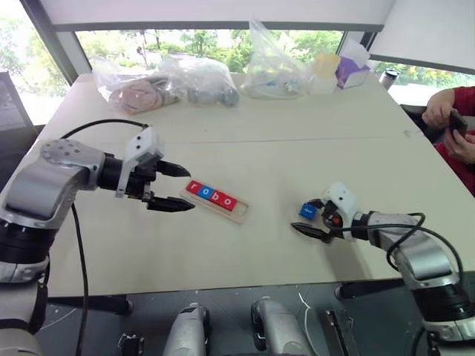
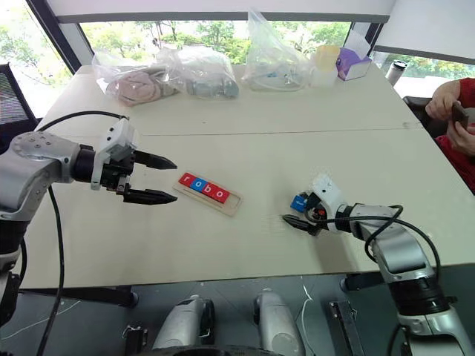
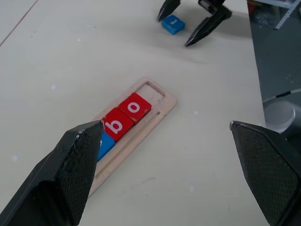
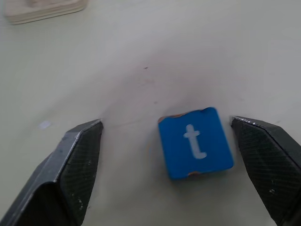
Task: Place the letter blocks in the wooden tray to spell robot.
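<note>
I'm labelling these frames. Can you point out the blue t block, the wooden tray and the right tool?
Small blue square t block (image 4: 195,142): right wrist view, its lettered top face.
Long pale-wood tray (image 3: 155,89): left wrist view, its empty end slot.
Right tool (image 1: 315,217): left eye view, between its fingertips.

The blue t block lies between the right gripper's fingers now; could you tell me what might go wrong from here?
1. The blue t block lies off-centre between the open fingers of the right gripper, close to one finger, so closing may push or twist it.
2. The wooden tray has one free slot, beside the red o block; a tilted block could catch on the rim.
3. The open left gripper hovers by the tray's other end.
</note>
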`<action>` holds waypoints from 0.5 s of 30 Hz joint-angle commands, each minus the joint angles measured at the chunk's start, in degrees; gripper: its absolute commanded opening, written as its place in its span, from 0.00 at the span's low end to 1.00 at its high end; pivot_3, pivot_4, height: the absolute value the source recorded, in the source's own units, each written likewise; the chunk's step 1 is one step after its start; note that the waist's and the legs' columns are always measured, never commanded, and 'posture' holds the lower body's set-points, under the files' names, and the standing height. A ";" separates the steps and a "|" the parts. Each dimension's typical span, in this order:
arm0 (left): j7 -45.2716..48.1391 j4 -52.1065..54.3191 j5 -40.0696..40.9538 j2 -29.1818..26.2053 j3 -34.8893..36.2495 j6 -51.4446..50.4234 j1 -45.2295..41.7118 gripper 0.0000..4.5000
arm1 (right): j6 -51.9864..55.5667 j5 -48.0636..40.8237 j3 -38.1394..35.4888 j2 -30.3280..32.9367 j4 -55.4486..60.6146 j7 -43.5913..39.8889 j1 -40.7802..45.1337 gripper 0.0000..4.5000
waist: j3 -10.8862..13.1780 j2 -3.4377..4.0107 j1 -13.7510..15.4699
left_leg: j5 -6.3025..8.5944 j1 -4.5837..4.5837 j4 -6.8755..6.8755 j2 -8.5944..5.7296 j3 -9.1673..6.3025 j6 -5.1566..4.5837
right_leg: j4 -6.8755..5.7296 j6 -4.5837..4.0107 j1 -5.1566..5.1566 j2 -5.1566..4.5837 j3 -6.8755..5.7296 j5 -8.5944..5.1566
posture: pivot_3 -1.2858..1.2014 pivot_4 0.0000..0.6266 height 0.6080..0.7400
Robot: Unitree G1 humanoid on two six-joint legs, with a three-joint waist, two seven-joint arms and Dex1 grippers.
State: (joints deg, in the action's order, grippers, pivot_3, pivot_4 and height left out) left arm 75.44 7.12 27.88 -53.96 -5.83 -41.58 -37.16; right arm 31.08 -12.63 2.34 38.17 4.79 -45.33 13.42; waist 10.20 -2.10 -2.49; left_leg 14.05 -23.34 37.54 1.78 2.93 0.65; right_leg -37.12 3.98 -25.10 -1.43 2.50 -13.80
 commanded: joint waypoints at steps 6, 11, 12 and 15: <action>-0.38 1.33 0.79 -0.72 1.74 -0.15 -0.49 1.00 | 6.42 -1.59 -2.95 -2.55 6.70 6.00 -5.32 0.27 | -0.01 -0.01 0.44 | 0.00 0.06 0.19 0.03 -0.07 0.00 | 0.00 0.00 0.22 -0.02 -0.02 -0.01 | 0.52 0.24 1.00; -0.52 0.15 0.32 0.41 0.77 0.59 -1.36 1.00 | 27.33 -3.99 -8.52 -16.40 17.32 23.70 2.98 0.27 | 0.00 0.01 -0.02 | 0.00 0.03 0.30 0.06 -0.12 0.00 | -0.06 -0.01 0.19 -0.02 -0.01 0.03 | 0.52 0.24 1.00; -0.59 0.06 0.25 0.64 0.64 0.61 -1.50 1.00 | 31.59 -3.89 -9.89 -19.60 18.80 27.11 4.89 0.27 | 0.00 0.00 -0.16 | 0.00 -0.03 0.34 0.08 -0.11 0.00 | -0.15 -0.03 0.09 -0.02 0.00 0.07 | 0.52 0.24 1.00; -0.89 -0.76 -0.10 2.29 0.02 0.97 -2.19 1.00 | 40.75 0.46 -11.82 -34.91 23.39 40.81 9.23 0.27 | -0.01 0.03 0.02 | 0.00 -0.13 0.37 0.09 -0.11 0.01 | -0.41 -0.08 -0.18 0.02 0.03 0.12 | 0.52 0.24 1.00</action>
State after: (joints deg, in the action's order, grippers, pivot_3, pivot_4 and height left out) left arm 74.73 6.38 27.94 -51.77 -6.04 -41.53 -38.39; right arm 67.96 -13.56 -8.21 6.15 24.75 -10.40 22.26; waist 10.19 -2.07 -2.47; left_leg 14.05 -23.47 37.88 1.88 2.77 0.66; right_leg -37.54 3.90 -25.29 -1.37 2.51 -13.68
